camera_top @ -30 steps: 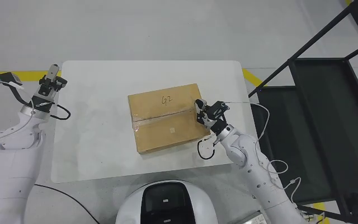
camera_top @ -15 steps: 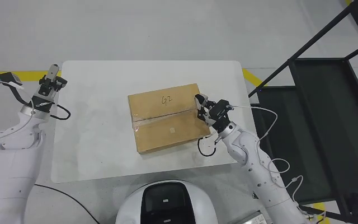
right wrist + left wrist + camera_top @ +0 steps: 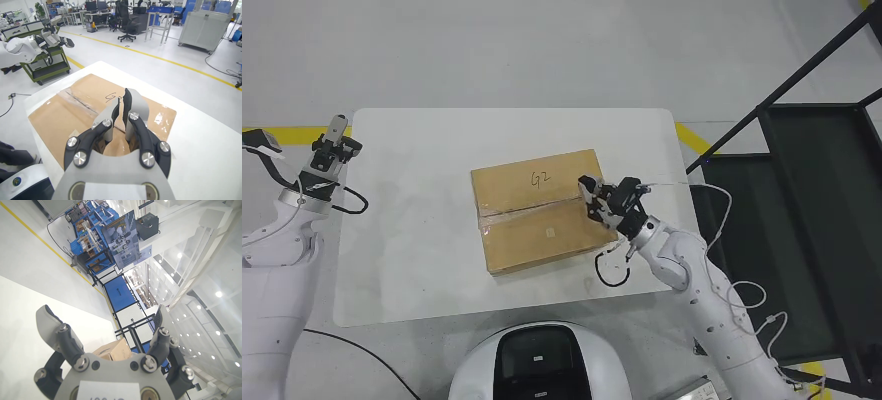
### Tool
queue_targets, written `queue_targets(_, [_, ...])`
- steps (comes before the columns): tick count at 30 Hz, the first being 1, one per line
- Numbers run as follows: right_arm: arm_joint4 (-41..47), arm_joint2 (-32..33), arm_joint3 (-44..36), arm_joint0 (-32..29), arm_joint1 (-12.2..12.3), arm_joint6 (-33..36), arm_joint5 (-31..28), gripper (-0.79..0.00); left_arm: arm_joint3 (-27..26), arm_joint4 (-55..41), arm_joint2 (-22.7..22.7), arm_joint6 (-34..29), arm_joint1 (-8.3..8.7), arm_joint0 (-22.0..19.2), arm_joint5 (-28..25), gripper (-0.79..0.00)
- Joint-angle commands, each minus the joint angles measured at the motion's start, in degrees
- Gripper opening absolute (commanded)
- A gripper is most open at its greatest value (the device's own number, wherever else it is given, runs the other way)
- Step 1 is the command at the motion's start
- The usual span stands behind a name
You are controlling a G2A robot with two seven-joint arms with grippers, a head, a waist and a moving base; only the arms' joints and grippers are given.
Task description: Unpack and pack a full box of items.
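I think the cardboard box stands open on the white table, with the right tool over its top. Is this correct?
No: the cardboard box is closed, flaps taped along the seam, as the right wrist view shows. It does stand on the white table, with the right tool over its top.

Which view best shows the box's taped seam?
The right wrist view: the taped seam runs close across the box top. The top view shows it as a thin, distant line; the left wrist view catches a box corner.
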Motion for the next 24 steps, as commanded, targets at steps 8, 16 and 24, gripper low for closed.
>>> queue_targets(8, [10.64, -3.94, 4.95, 6.94, -0.54, 14.31, -3.03, -0.785, 0.0, 0.0, 0.0, 0.0, 0.0, 0.0, 0.0, 0.0])
queue_targets(16, [14.94, -5.34, 5.82, 5.55, -0.23, 18.86, -5.96, -0.785, 0.0, 0.0, 0.0, 0.0, 0.0, 0.0, 0.0, 0.0])
queue_targets(24, [16.36, -4.46, 5.57, 4.38, 0.22, 18.69, -5.83, -0.785, 0.0, 0.0, 0.0, 0.0, 0.0, 0.0, 0.0, 0.0])
